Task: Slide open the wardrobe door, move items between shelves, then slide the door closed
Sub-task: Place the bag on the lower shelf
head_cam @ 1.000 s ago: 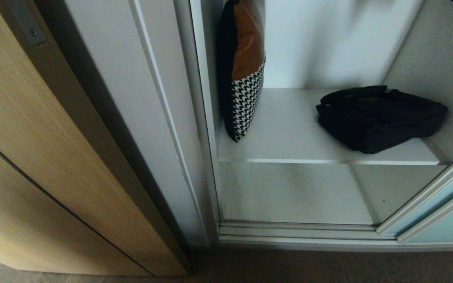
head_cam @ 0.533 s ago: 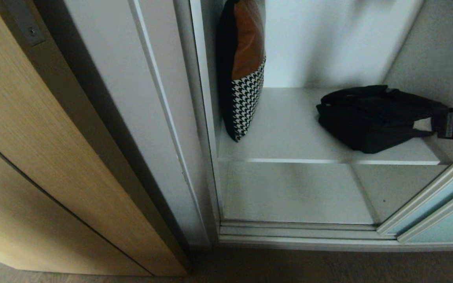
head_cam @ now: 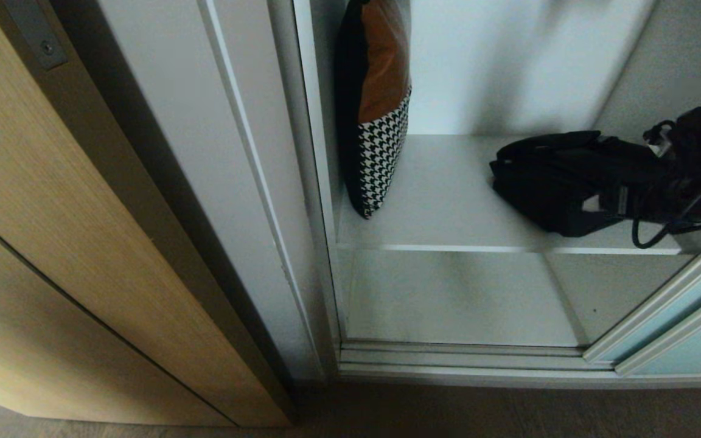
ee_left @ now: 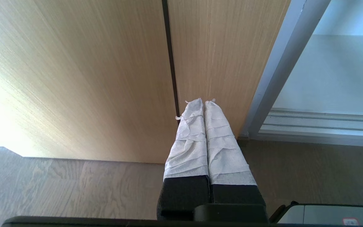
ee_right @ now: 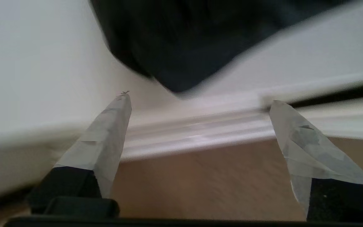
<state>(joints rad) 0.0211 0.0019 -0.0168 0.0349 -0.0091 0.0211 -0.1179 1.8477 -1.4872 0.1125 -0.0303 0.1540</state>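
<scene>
- While the right gripper [ee_right: 197, 97] hangs with jaws spread wide and empty just short of the black bag [head_cam: 560, 182], a low approach could catch the shelf [head_cam: 448, 201] edge.
- Grabbing loose fabric may let the bag sag and slip.
- Beside the tan door [ee_left: 106, 63], the left gripper [ee_left: 204, 104] sits pressed together, parked.

Soft matt black fabric on the bag [head_cam: 560, 182], slightly creased. Smooth matt white board on the shelf [head_cam: 448, 201], plain white edging along its front edge. Frosted pale turquoise glass in the sliding door [head_cam: 691, 353], slim brushed silver metal frame. Tan wood-grain veneer, fine streaked, on the neighbouring door [ee_left: 90, 69]. Smooth leather-like rust panel on the cushion [head_cam: 378, 109], black-and-white houndstooth cloth. Crinkled white tape round the left gripper [ee_left: 205, 102] fingers; same on the right gripper [ee_right: 197, 97]. Matt wood-look floor [ee_left: 74, 189].
</scene>
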